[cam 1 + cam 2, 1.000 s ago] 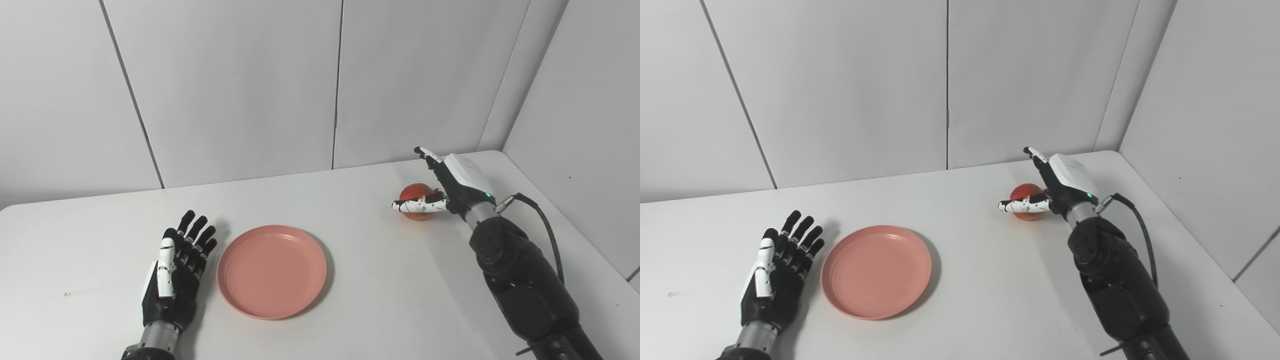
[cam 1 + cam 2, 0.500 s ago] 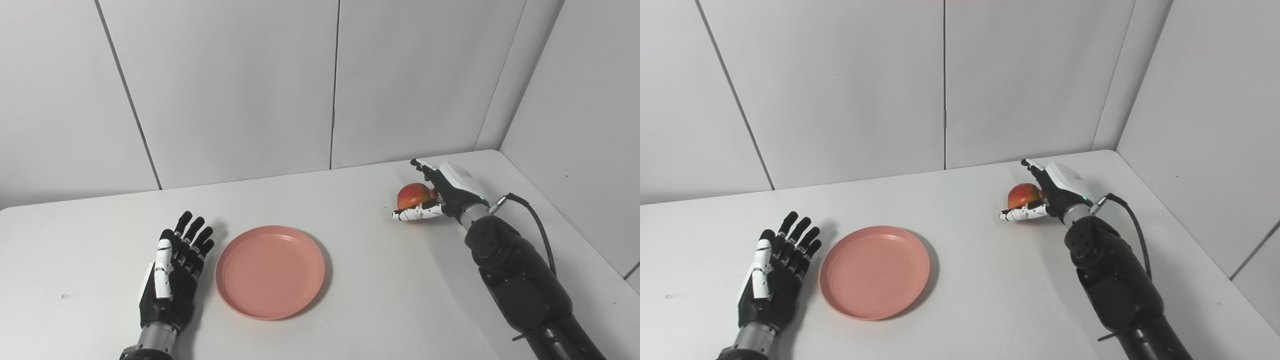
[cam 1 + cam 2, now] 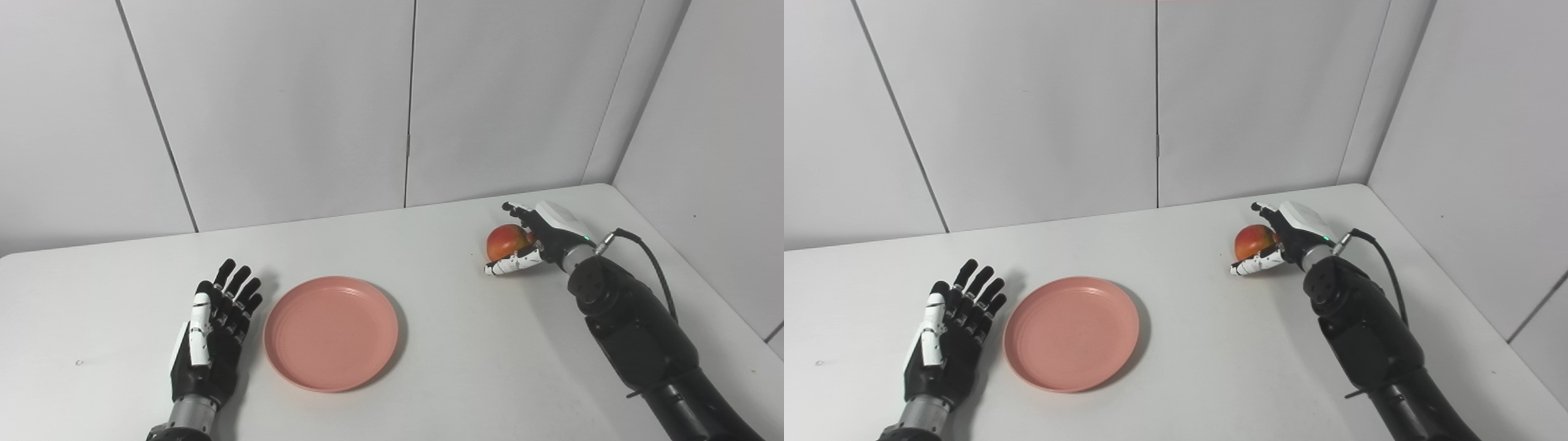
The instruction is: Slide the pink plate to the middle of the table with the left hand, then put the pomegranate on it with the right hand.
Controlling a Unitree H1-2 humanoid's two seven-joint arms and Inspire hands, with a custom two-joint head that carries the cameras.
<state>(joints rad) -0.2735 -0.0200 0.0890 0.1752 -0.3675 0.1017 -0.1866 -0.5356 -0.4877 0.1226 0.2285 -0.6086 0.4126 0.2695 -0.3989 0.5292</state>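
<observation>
The pink plate (image 3: 331, 332) lies on the white table a little left of the middle. My left hand (image 3: 214, 334) is held open, thumb up, just left of the plate, fingers apart, not touching it. The red-orange pomegranate (image 3: 505, 241) sits on the table at the far right. My right hand (image 3: 545, 236) is low beside it, cupping it from the right: the thumb reaches along its front and the fingers (image 3: 1265, 210) curl over its back. The hand is still spread, not closed on the fruit.
The white table (image 3: 441, 380) ends at grey wall panels behind and on the right. The table's right edge runs close past my right arm (image 3: 637, 343), which carries a black cable. Nothing else stands on the table.
My right hand has come down and in around the pomegranate, thumb in front and fingers curling over its back. The view shifted slightly. The plate and left hand have not moved.
</observation>
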